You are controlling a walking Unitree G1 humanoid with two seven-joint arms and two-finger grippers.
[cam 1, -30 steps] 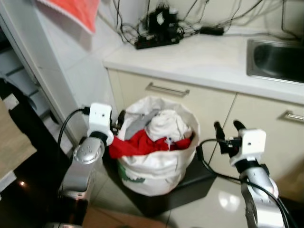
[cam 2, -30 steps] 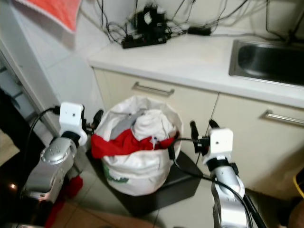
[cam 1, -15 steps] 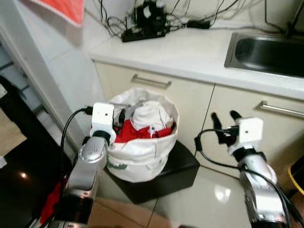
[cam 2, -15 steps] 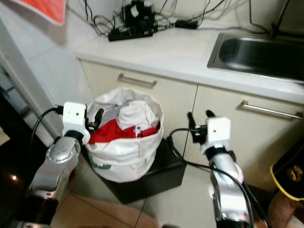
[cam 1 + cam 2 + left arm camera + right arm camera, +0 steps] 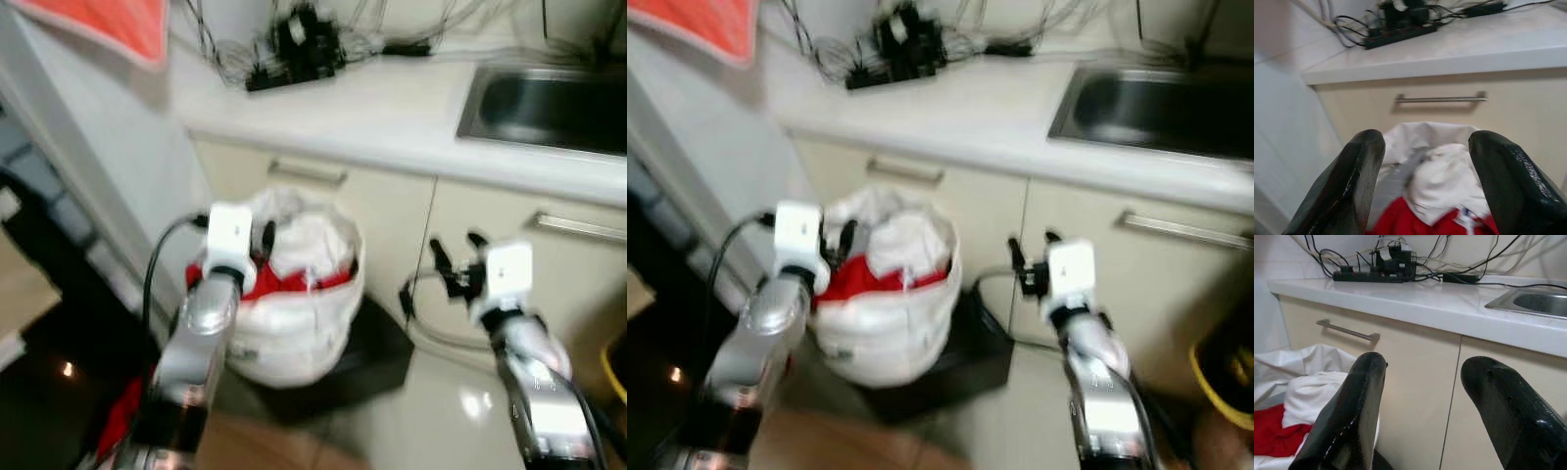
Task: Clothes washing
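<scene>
A white laundry bag (image 5: 294, 328) stands on a black box (image 5: 377, 352) on the floor against the cabinet. It is full of clothes: a red garment (image 5: 289, 279) and a white one (image 5: 313, 240) on top, also seen as the red garment (image 5: 1425, 220) and white garment (image 5: 1444, 183) in the left wrist view. My left gripper (image 5: 263, 238) hangs open at the bag's left rim, just above the clothes. My right gripper (image 5: 453, 257) is open in the air to the right of the bag, in front of the cabinet door, holding nothing.
A white countertop (image 5: 392, 108) carries a power strip with tangled cables (image 5: 294, 59) and a steel sink (image 5: 549, 98). Cabinet doors with bar handles (image 5: 306, 173) stand behind the bag. A dark appliance (image 5: 49, 294) is at the left, an orange cloth (image 5: 108, 24) hangs above it.
The camera has shifted and blurred. My left gripper has risen a little over the bag's rim. My right gripper stays open beside the bag.
</scene>
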